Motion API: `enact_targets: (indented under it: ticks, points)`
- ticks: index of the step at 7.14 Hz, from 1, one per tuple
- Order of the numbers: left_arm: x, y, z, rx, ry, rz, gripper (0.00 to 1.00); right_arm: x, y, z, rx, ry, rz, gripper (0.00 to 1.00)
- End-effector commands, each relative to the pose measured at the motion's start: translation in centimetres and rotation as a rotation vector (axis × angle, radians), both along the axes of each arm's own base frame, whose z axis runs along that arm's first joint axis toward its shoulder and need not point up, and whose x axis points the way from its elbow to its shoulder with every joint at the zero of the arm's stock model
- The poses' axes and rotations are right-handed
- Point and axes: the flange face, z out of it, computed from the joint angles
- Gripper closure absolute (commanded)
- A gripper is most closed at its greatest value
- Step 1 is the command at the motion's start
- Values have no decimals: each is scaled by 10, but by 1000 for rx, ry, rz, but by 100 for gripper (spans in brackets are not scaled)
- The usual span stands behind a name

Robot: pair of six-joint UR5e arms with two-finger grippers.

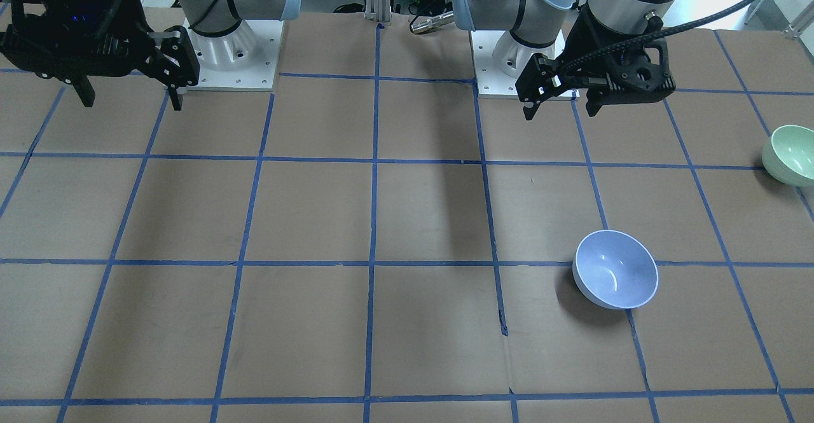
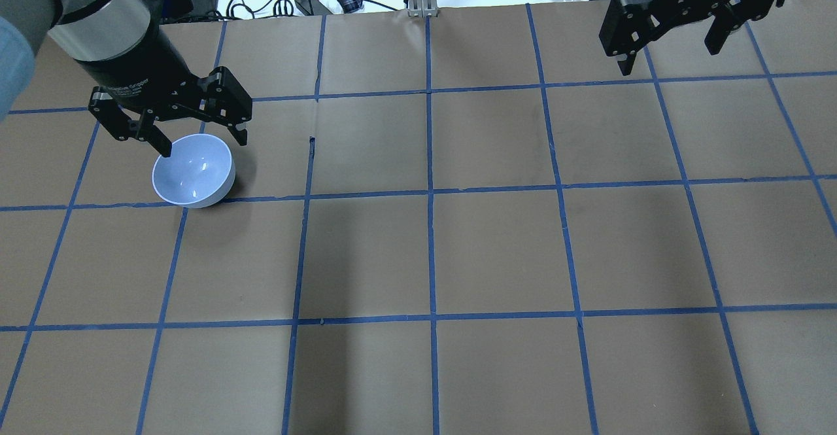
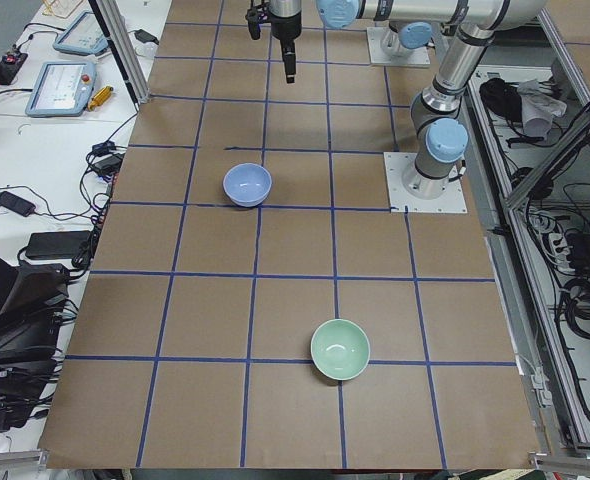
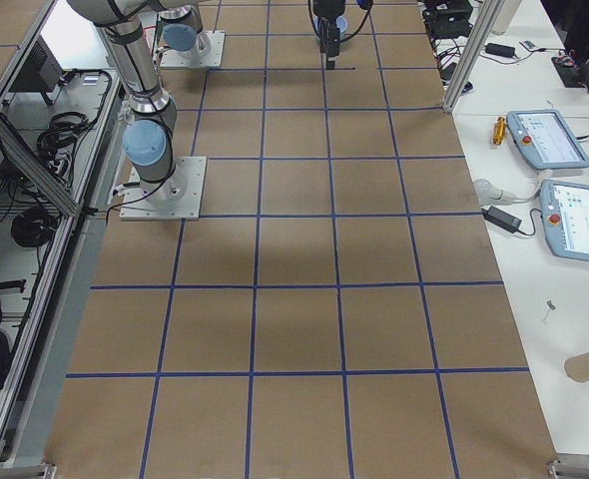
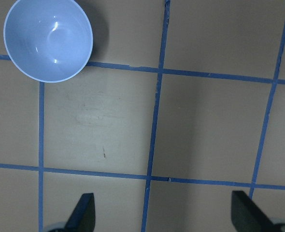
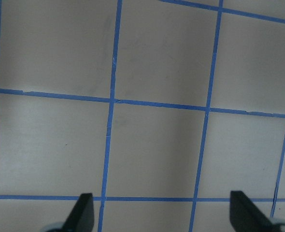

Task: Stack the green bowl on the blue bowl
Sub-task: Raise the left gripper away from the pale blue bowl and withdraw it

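My left claw and right claw gape wide, empty.
Glossy round periwinkle-blue bowl ahead of left claw; glossy mint-green bowl well apart, outward.

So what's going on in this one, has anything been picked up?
Nothing is being handled. The left pincer hangs open above the table, clear of the blue bowl. The right pincer is open and empty on the other side. The green bowl sits upright near the table's end on the robot's left, apart from the blue bowl. The stacking has not begun.
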Motion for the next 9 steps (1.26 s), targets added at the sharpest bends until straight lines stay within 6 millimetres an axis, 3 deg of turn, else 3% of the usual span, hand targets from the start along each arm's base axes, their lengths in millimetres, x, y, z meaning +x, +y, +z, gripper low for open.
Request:
enact_targets:
  ticks: [1, 7, 9]
  points:
    - [0, 0, -2, 4, 0, 2, 0, 0, 0, 0, 0, 0, 1, 0]
    - [2, 6, -9, 12, 3, -9, 0, 0, 0, 0, 0, 0, 1, 0]
    - [29, 0, -12, 8, 17, -238, 0, 0, 0, 0, 0, 0, -1, 0]
